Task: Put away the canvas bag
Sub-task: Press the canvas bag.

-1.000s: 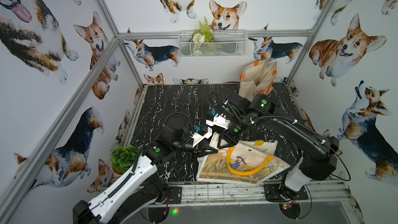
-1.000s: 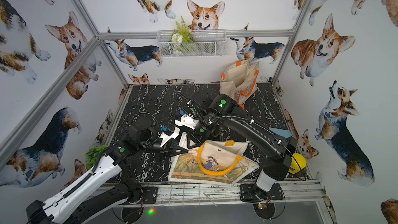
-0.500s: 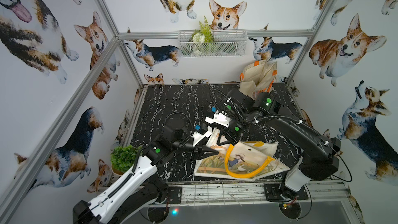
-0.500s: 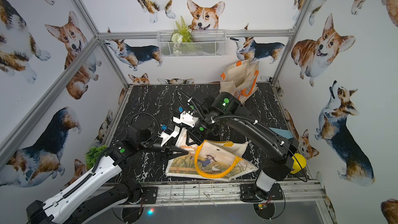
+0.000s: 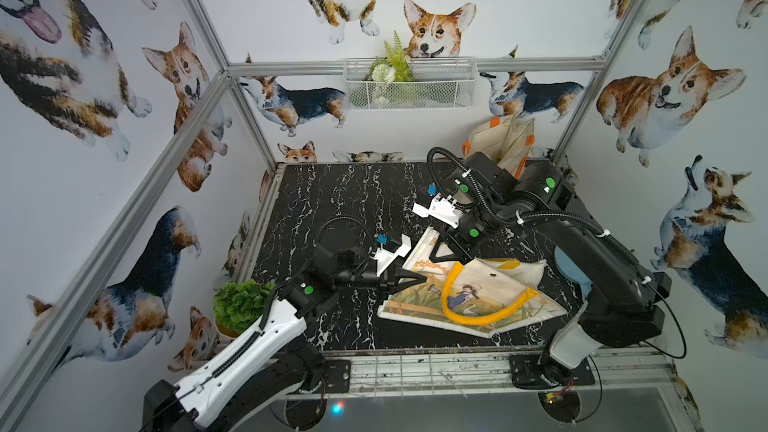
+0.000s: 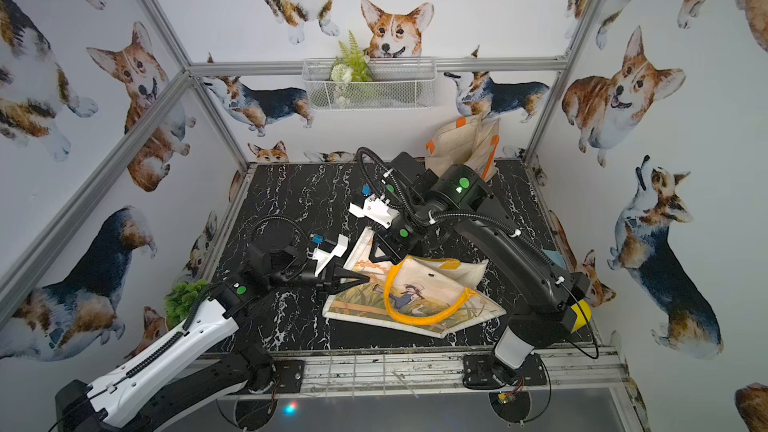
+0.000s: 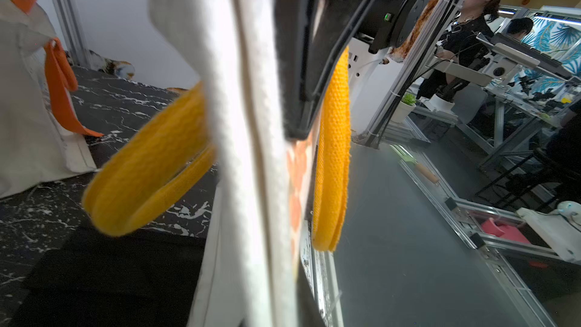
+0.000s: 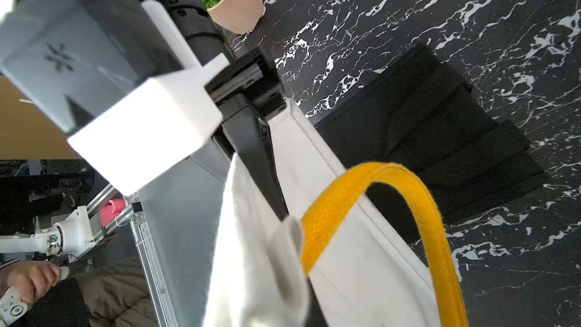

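Observation:
The canvas bag (image 5: pixel 469 297) (image 6: pixel 415 297), cream with a printed picture and yellow handles (image 5: pixel 478 317), is held up over the table's front right. My left gripper (image 5: pixel 420 278) (image 6: pixel 365 278) is shut on the bag's left edge. Just behind it, my right gripper (image 5: pixel 446 254) (image 6: pixel 384 257) is shut on the bag's raised rim. In the left wrist view the bag's cloth (image 7: pixel 245 152) fills the middle, with a yellow handle (image 7: pixel 147 177) on each side. In the right wrist view the bag (image 8: pixel 361 262) hangs close, and the left gripper's black finger (image 8: pixel 261 158) presses on its edge.
A second cream bag with orange handles (image 5: pixel 498 143) (image 6: pixel 465 143) leans in the back right corner. A potted plant (image 5: pixel 241 305) stands at the front left. A wire basket (image 5: pixel 409 85) hangs on the back wall. A blue thing (image 5: pixel 569 268) lies behind the right arm.
The right gripper has moved up and toward the back with the bag's rim. The bag's left end has been drawn up off the table and toward the back.

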Available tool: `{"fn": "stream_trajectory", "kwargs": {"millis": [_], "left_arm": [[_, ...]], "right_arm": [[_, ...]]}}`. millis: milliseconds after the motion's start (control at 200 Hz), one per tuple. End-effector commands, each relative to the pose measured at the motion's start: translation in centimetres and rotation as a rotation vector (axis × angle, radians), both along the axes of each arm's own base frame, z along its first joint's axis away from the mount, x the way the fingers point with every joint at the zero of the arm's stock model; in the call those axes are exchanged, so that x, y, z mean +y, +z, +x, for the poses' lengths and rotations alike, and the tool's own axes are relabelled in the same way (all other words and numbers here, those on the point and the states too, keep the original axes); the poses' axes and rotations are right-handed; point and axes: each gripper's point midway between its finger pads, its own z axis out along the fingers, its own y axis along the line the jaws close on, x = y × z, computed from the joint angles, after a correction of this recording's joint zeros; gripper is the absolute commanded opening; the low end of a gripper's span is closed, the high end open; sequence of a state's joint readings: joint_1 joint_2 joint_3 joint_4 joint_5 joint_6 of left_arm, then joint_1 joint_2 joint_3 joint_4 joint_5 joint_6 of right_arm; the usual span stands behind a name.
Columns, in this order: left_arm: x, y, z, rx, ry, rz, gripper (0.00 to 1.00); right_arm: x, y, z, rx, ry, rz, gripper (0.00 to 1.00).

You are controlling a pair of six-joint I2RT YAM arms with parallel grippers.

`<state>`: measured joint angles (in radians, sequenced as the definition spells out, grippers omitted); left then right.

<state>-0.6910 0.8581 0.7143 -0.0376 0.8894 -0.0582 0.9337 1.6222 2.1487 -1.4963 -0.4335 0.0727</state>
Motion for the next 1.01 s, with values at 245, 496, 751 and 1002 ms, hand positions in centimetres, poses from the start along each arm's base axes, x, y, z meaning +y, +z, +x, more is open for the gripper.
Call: {"fn": "stream_trajectory", "kwargs": {"millis": [245,496,751,1002], "left_arm": [[1.0,-4.4,0.3,0.190,0.101,0.115,0.00],[1.6,-4.9,0.4,0.172,0.158,0.140,0.38],[1.6,-5.3,0.1,0.188,0.147,0.129,0.15],[1.5,-5.2,-0.9,0.153,0.088,0.147,0.00]], "right_arm": [[-4.1,0.5,1.9,-0.120,-0.133,-0.087,0.00],[-4.5,0.9,2.2,-0.142,-0.149,-0.083,0.00],[-4.9,1.6,2.4,-0.169,-0.165,-0.059,0.00],[-4.8,1.3,2.2,-0.151,-0.165,-0.052,0.00]]}}
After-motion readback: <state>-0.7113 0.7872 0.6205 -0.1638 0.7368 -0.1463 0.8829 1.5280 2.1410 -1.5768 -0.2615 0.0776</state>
